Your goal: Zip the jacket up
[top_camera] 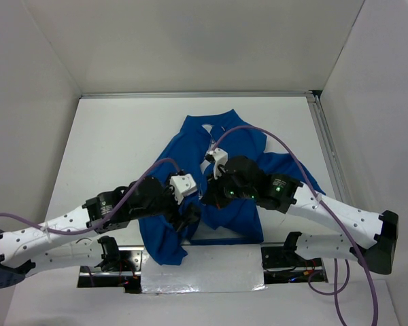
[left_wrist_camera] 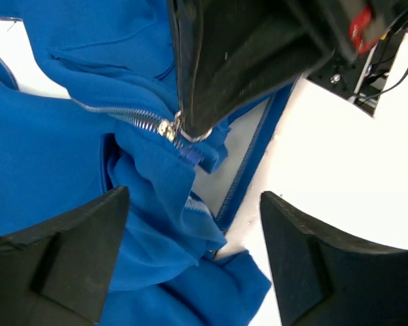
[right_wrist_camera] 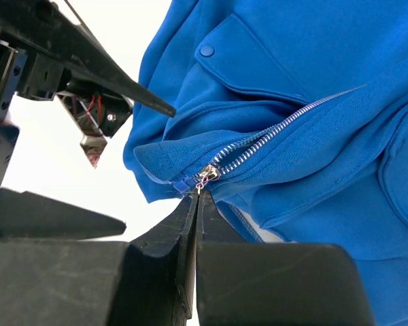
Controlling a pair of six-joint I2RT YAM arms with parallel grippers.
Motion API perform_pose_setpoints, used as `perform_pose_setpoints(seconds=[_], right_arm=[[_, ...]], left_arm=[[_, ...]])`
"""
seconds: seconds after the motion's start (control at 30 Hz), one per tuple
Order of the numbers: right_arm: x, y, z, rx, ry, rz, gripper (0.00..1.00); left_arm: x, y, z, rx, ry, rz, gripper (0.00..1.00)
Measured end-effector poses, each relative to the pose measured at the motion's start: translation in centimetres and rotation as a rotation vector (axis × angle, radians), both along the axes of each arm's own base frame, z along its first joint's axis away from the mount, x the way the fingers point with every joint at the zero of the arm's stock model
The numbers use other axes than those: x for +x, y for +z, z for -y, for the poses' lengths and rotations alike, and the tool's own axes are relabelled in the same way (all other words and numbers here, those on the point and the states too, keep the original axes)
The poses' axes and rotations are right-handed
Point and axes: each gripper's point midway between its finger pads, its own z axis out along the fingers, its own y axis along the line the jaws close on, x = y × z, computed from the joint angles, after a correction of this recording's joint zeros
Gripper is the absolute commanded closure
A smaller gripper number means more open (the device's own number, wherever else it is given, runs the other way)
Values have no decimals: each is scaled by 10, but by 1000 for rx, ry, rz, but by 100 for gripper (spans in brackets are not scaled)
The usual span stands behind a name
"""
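The right gripper (right_wrist_camera: 196, 207) is shut tight, and its 2 tips look to be pinching the little silver zipper pull (right_wrist_camera: 205, 175). From that pull the zipper teeth (right_wrist_camera: 292, 122) run off in 1 long line, away from the gripper and up the front of the jacket (top_camera: 234, 146) toward the collar (top_camera: 211, 125). In the top view that line goes away from the arm bases. So I think the pull has to slide that way, along the teeth. The left gripper (left_wrist_camera: 194, 197) is wide open and holds nothing. It hangs just over the bottom hem (left_wrist_camera: 251, 163), right beside the pull, on the near side. It is the nearer one to grab the hem and keep it from riding up. The jacket lies on the white table (top_camera: 109, 149), collar at the far end.
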Motion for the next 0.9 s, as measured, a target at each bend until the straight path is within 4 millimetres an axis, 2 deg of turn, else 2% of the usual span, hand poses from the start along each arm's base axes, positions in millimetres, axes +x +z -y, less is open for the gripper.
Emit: perform_pose_setpoints(seconds=[0.13, 0.37, 0.53, 0.63, 0.73, 0.77, 0.8, 0.83, 0.9], right_arm=[[1, 1, 1, 13, 14, -20, 100], [-3, 3, 0, 34, 53, -49, 100], [-3, 5, 1, 46, 67, -62, 100], [-1, 6, 2, 55, 67, -72, 100], [0, 7, 3, 62, 68, -80, 100], [1, 7, 3, 63, 67, -80, 100], [1, 8, 3, 65, 65, -78, 100], [3, 10, 2, 65, 62, -75, 100], [9, 12, 3, 59, 32, -53, 100]], left_arm=[[5, -3, -5, 13, -2, 56, 18], [26, -12, 0, 54, 55, 126, 40], [37, -17, -3, 57, 94, 186, 41], [38, -10, -4, 23, 93, 216, 45], [36, 2, -4, -24, 80, 243, 62], [35, 5, -3, -37, 74, 248, 79], [34, 7, -2, -47, 70, 248, 92], [34, 8, -2, -45, 60, 257, 100], [32, 9, 0, -51, 46, 257, 100]])
